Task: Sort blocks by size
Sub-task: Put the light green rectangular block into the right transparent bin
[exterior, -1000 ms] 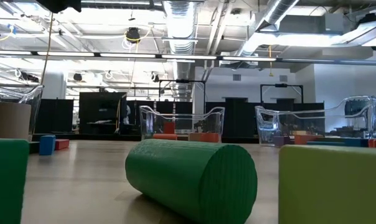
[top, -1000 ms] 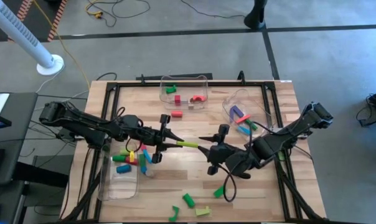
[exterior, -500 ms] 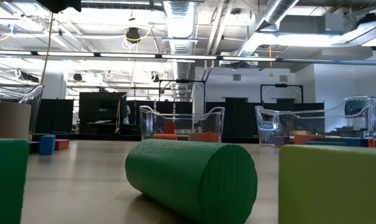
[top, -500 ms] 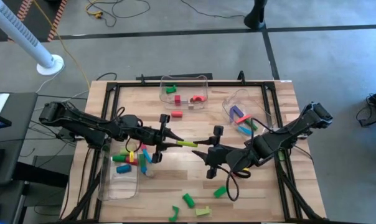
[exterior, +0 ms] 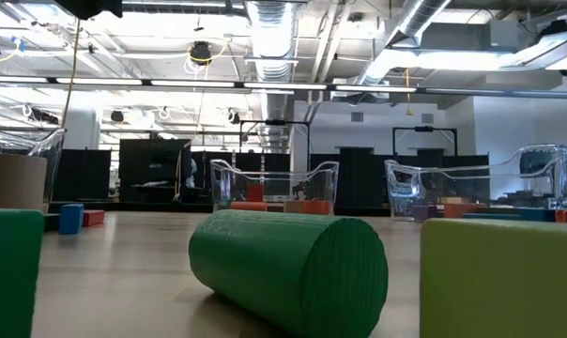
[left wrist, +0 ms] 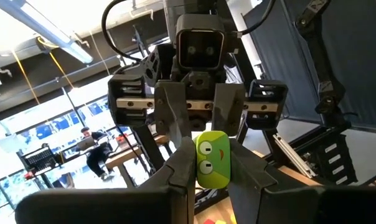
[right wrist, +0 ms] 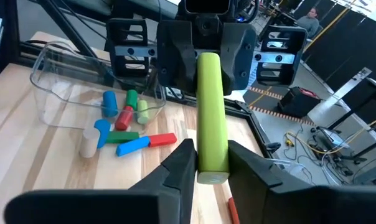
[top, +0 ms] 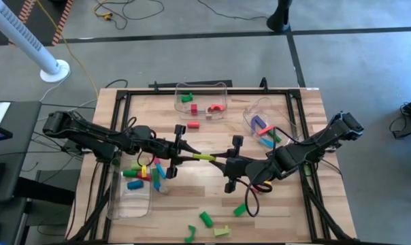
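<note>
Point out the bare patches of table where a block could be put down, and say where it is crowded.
Bare wood lies between the back bin and the left arm, and in the middle strip between the yellow-green bar and the loose green blocks at the front edge. It is crowded around the left bin, the right bin, and mid-table, where both grippers meet on the bar.

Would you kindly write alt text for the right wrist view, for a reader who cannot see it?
A yellow-green bar spans the gap between two grippers: the right gripper closes around its near end while the left gripper holds the far end. Behind, a clear bin on the wooden table holds several coloured blocks.
</note>
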Action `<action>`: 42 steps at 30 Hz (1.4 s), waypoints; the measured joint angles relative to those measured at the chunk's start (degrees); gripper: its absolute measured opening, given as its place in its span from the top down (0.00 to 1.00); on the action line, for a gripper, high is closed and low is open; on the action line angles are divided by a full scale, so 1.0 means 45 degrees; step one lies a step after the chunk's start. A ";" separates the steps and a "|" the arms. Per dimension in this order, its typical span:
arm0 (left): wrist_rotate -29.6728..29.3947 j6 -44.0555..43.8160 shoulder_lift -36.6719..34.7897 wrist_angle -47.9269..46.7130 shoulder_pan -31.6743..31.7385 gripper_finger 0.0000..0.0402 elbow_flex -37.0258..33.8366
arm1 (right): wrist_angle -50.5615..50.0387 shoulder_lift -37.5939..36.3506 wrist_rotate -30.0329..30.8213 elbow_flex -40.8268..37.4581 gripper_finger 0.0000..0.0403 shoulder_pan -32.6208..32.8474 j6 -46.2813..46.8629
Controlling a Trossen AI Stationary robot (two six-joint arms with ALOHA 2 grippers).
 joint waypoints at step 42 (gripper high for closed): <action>-0.0098 -0.0233 0.0000 -0.0709 0.0015 0.82 -0.0005 | -0.1691 0.0000 -0.0053 -0.0010 0.79 -0.0299 0.1366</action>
